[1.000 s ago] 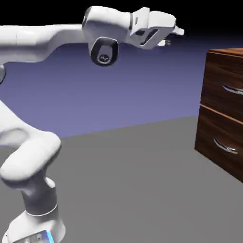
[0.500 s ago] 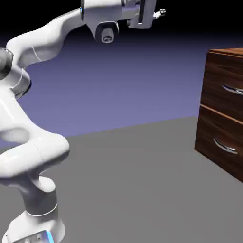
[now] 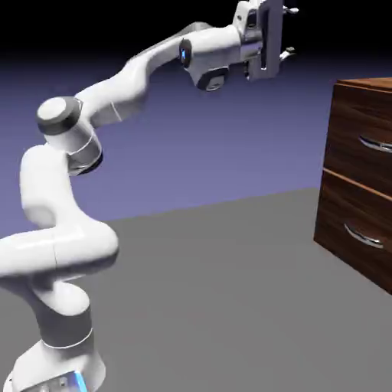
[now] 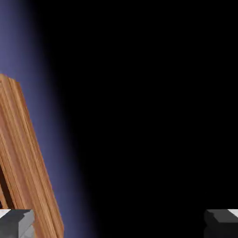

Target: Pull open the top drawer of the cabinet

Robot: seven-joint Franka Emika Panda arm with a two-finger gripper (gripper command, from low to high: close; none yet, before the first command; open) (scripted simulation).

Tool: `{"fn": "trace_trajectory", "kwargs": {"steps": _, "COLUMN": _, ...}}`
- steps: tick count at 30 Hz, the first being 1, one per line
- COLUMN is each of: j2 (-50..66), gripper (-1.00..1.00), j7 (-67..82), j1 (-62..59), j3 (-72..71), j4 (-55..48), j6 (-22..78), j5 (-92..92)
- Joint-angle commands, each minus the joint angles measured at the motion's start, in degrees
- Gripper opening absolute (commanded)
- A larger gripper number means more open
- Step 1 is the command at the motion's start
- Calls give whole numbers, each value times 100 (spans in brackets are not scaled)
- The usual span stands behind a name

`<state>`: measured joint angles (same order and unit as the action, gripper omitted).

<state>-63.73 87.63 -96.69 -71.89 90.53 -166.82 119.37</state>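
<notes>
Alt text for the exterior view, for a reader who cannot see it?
A white robot arm holds its gripper high in the air, left of and above a dark wood cabinet, touching nothing. The top drawer and the lower drawer both appear shut.

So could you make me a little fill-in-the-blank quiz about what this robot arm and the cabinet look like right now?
1. The cabinet has ____ stacked drawers.
2. The top drawer is fully ____.
3. The gripper is ____ than the cabinet's top, touching nothing.
4. Each drawer's handle is ____ in colour.

Missing words: two; shut; higher; silver
</notes>
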Motion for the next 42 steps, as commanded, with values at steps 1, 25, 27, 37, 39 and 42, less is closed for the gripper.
{"fn": "trace_trajectory", "kwargs": {"steps": 1, "j2": -60, "gripper": 0, "j7": 250, "j1": -187, "j3": -138, "j4": -135, "j6": 14, "j5": 229}}
{"fn": "trace_trajectory", "kwargs": {"steps": 25, "j2": -1305, "gripper": 0, "j7": 3212, "j1": -3978, "j3": -2446, "j4": -3558, "j6": -185, "j5": 3083}}
{"fn": "trace_trajectory", "kwargs": {"steps": 27, "j2": -1400, "gripper": 0, "j7": 2860, "j1": -4238, "j3": -2475, "j4": -3973, "j6": -326, "j5": 2805}}
{"fn": "trace_trajectory", "kwargs": {"steps": 37, "j2": -1663, "gripper": -100, "j7": 1992, "j1": -4894, "j3": -2505, "j4": -5019, "j6": -673, "j5": 2181}}
{"fn": "trace_trajectory", "kwargs": {"steps": 39, "j2": -1621, "gripper": -100, "j7": 2363, "j1": -4631, "j3": -2390, "j4": -4604, "j6": -518, "j5": 2592}}
{"fn": "trace_trajectory", "kwargs": {"steps": 42, "j2": -1581, "gripper": -100, "j7": 2798, "j1": -4242, "j3": -2218, "j4": -3981, "j6": -282, "j5": 3089}}
